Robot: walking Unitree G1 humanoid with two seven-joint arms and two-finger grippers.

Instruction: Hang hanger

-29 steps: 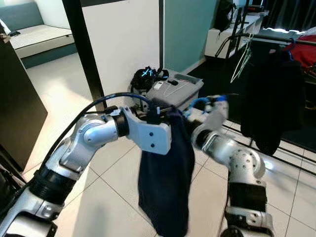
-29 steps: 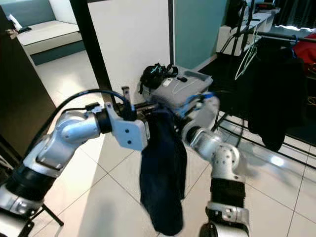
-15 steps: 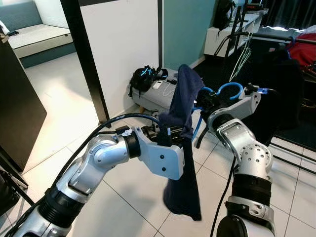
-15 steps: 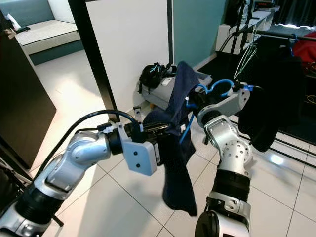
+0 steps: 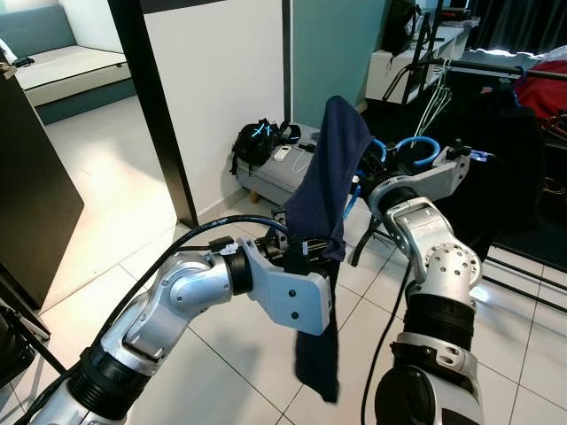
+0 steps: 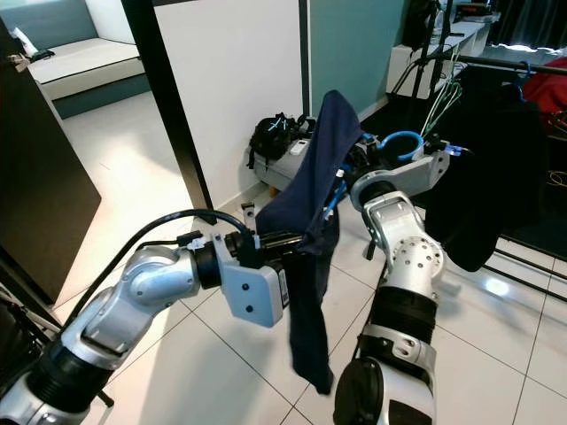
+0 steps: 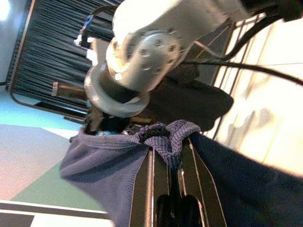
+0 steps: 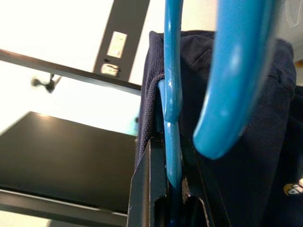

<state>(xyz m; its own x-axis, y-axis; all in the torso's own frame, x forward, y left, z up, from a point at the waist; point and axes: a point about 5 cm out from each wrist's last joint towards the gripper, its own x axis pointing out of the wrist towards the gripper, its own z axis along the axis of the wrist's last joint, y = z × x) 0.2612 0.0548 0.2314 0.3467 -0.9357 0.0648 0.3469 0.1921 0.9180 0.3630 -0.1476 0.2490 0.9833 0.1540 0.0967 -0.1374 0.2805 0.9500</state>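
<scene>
A dark blue garment (image 5: 330, 177) is held up at centre frame, draped over a blue hanger (image 8: 173, 99); the right pincer (image 8: 166, 187) is clamped on the hanger's thin stem, its hook (image 5: 414, 146) curling out toward the clothes rail (image 5: 496, 66) at upper right; the left pincer (image 7: 168, 165) is closed on a bunched fold of knit cloth at the garment's ribbed edge; the fabric is judged soft, limp and light, the plastic hanger stiff but slippery; grip is best kept on the stem just below the hook.
</scene>
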